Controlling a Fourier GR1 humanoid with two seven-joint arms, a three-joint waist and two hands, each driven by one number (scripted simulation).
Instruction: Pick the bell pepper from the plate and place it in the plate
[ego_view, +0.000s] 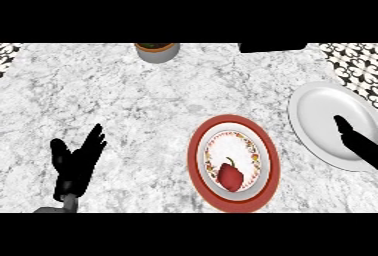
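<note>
A red bell pepper (230, 176) with a dark stem lies on the lower part of a red-rimmed patterned plate (233, 125) near the counter's front centre. A plain white plate (319, 105) sits to its right. My right hand (356, 141) reaches in from the right edge, lying over the white plate, well clear of the pepper; only a dark shape shows. My left hand (76, 163) rests open at the lower left, fingers up, far from both plates.
A grey pot with a plant (156, 50) stands at the back edge. A black object (272, 47) lies at the back right. Patterned tiles (356, 65) border the marble counter at the far right.
</note>
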